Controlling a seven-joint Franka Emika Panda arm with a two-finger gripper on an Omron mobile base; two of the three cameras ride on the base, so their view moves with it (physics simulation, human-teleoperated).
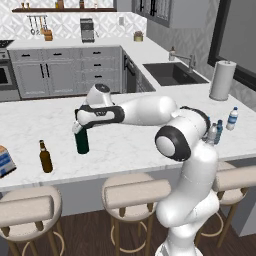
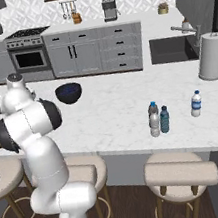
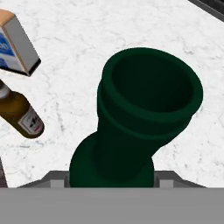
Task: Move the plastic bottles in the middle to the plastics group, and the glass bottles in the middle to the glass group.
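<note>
The tall dark green glass wine bottle (image 3: 144, 118) fills the hand view, its open mouth close below the camera. The gripper (image 1: 78, 127) appears clamped on its neck. The bottle stands upright on the white marble counter (image 1: 130, 142), near the front edge. The short brown glass beer bottle (image 1: 45, 157) stands just to its left — set the green one down beside it without knocking it. Four small plastic water bottles (image 2: 158, 119) wait mid-counter.

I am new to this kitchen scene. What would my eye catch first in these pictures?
First the white arm, reaching left over the marble counter, its gripper at the neck of the dark green wine bottle. A brown beer bottle stands left of it. Four small water bottles wait near the paper towel roll.
</note>
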